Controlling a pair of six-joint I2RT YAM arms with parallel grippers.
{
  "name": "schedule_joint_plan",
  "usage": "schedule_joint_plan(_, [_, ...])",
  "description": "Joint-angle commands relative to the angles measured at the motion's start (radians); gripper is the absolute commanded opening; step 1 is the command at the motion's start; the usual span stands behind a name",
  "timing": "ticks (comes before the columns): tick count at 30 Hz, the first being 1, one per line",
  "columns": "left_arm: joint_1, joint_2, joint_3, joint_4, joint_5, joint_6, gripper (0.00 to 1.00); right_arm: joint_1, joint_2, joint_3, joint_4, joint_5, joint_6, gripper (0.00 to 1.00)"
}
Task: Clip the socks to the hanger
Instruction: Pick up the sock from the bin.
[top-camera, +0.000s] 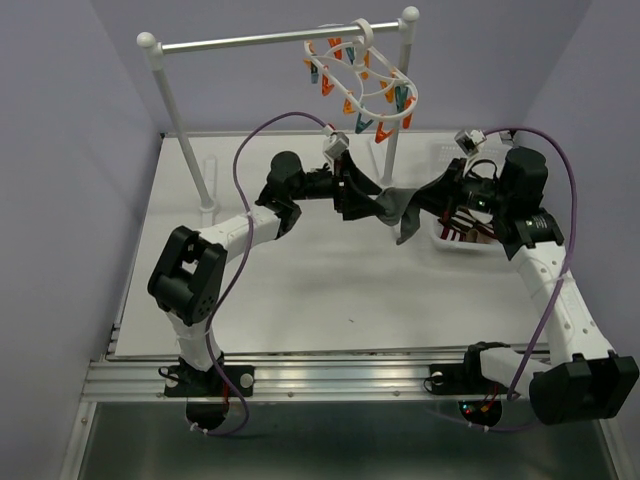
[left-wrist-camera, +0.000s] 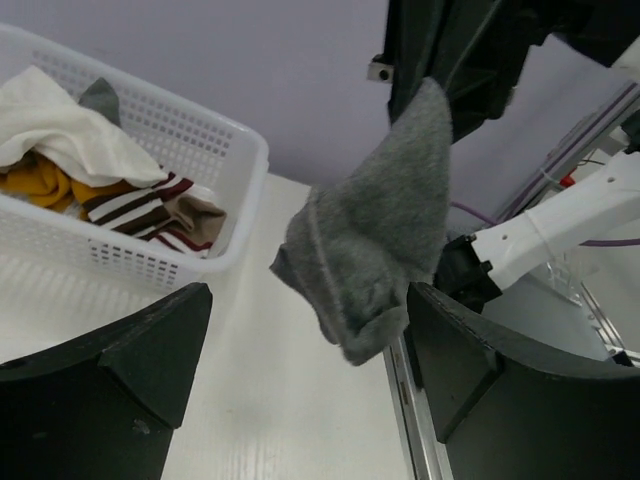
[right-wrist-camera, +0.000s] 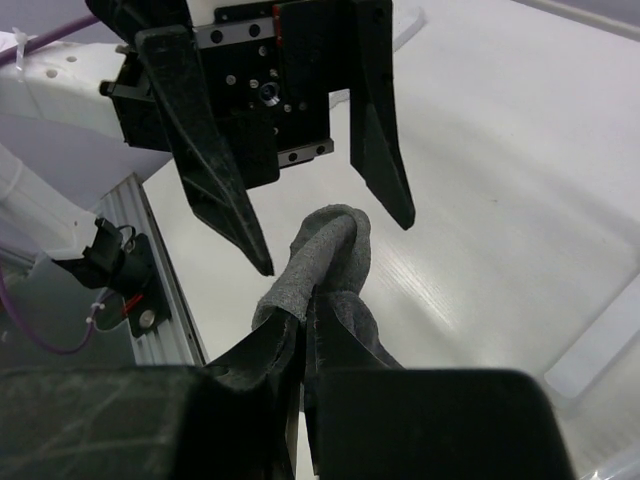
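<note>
The right arm's fingers (right-wrist-camera: 262, 362) are clamped on one end of a soft grey fabric sock (left-wrist-camera: 380, 230), which dangles above the white bench (top-camera: 300, 290). The left arm's fingers (right-wrist-camera: 215, 170) stand wide apart either side of its free end. The white plastic oval hanger (top-camera: 365, 85) with orange and teal clips hangs from the metal rail (top-camera: 250, 40); other socks (left-wrist-camera: 70, 130) lie in a white perforated basket (left-wrist-camera: 190, 125)

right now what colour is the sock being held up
Grey sock, clearest in the left wrist view.
</note>
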Motion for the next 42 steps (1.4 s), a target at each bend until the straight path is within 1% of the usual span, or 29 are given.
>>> schedule_joint_plan(1, [-0.017,-0.015,0.028,0.248,0.069,-0.146,0.83,0.007,0.018,0.013,0.047,0.02,-0.007,0.02])
schedule_joint_plan(2, [-0.02,-0.008,0.033,0.269,0.073,-0.17,0.77,0.007,0.022,0.011,0.049,0.019,-0.009,0.02])
schedule_joint_plan(4, [-0.021,0.01,0.037,0.39,0.085,-0.236,0.67,0.007,0.027,0.007,0.049,0.032,-0.01,0.02])
schedule_joint_plan(5, [-0.02,0.019,0.039,0.498,0.098,-0.315,0.5,0.007,0.028,0.002,0.049,0.052,-0.011,0.02])
schedule_joint_plan(6, [-0.02,0.024,0.04,0.545,0.104,-0.351,0.41,0.007,0.03,-0.001,0.047,0.061,-0.011,0.02])
schedule_joint_plan(7, [-0.021,0.028,0.046,0.58,0.115,-0.383,0.17,0.007,0.031,-0.002,0.047,0.068,-0.012,0.02])
schedule_joint_plan(8, [-0.021,0.03,0.057,0.611,0.119,-0.415,0.06,0.007,0.033,-0.004,0.047,0.075,-0.012,0.03])
schedule_joint_plan(9, [-0.02,0.028,0.06,0.643,0.122,-0.454,0.0,0.007,0.036,-0.008,0.047,0.097,-0.012,0.04])
schedule_joint_plan(10, [-0.018,0.024,0.06,0.648,0.124,-0.46,0.0,0.007,0.036,-0.01,0.047,0.107,-0.011,0.04])
schedule_joint_plan(11, [-0.018,0.01,0.059,0.645,0.127,-0.46,0.0,0.007,0.036,-0.016,0.046,0.133,-0.009,0.07])
schedule_joint_plan(13, [-0.017,-0.011,0.054,0.619,0.127,-0.44,0.0,0.007,0.039,-0.024,0.044,0.163,0.003,0.19])
schedule_joint_plan(15, [-0.012,-0.054,0.071,0.485,0.127,-0.392,0.0,0.007,0.042,-0.035,0.041,0.216,0.02,0.4])
schedule_joint_plan(16, [-0.011,-0.071,0.094,0.419,0.116,-0.314,0.0,0.007,0.044,-0.047,0.037,0.233,0.026,0.48])
schedule_joint_plan(17, [-0.009,-0.111,0.109,0.221,0.104,-0.252,0.0,0.007,0.044,-0.054,0.034,0.261,0.029,0.6])
schedule_joint_plan(18, [-0.009,-0.132,0.131,0.091,0.081,-0.177,0.0,0.007,0.042,-0.064,0.033,0.275,0.042,0.69])
schedule_joint_plan(19, [-0.011,-0.152,0.151,-0.027,0.007,-0.026,0.0,0.007,0.041,-0.074,0.033,0.285,0.046,0.79])
schedule_joint_plan(20, [-0.011,-0.172,0.184,-0.207,-0.04,0.022,0.0,0.007,0.039,-0.097,0.035,0.298,0.051,1.0])
schedule_joint_plan(22, [-0.011,-0.206,0.223,-0.353,-0.158,0.061,0.0,0.007,0.038,-0.123,0.035,0.347,0.075,1.0])
schedule_joint_plan(23, [-0.009,-0.212,0.244,-0.414,-0.254,0.078,0.0,0.007,0.036,-0.137,0.037,0.365,0.085,1.0])
schedule_joint_plan(24, [-0.011,-0.219,0.266,-0.492,-0.294,0.074,0.0,0.007,0.037,-0.163,0.037,0.383,0.091,1.0])
schedule_joint_plan(26, [-0.009,-0.237,0.257,-0.519,-0.357,0.045,0.0,0.007,0.034,-0.197,0.049,0.4,0.077,1.0])
schedule_joint_plan(28, [-0.009,-0.246,0.25,-0.527,-0.365,0.026,0.0,0.007,0.028,-0.24,0.063,0.419,0.071,1.0])
schedule_joint_plan(29, [-0.009,-0.249,0.246,-0.528,-0.364,0.021,0.0,0.007,0.016,-0.257,0.107,0.41,0.068,1.0])
schedule_joint_plan(31, [-0.009,-0.258,0.241,-0.53,-0.361,0.018,0.0,0.007,-0.005,-0.319,0.174,0.347,0.053,1.0])
schedule_joint_plan(33, [-0.009,-0.265,0.241,-0.536,-0.353,0.021,0.0,0.007,-0.04,-0.358,0.285,0.284,0.033,1.0])
schedule_joint_plan(36, [-0.011,-0.269,0.252,-0.535,-0.303,0.037,0.0,0.007,-0.076,-0.403,0.418,0.127,0.002,1.0])
schedule_joint_plan(38, [-0.012,-0.271,0.261,-0.536,-0.266,0.04,0.0,0.007,-0.081,-0.395,0.469,0.085,-0.021,1.0])
schedule_joint_plan(39, [-0.015,-0.272,0.266,-0.536,-0.248,0.047,0.0,0.007,-0.075,-0.384,0.469,0.045,-0.059,1.0])
schedule_joint_plan(42, [-0.017,-0.281,0.275,-0.541,-0.188,0.058,0.0,0.007,-0.047,-0.337,0.469,0.01,-0.084,1.0])
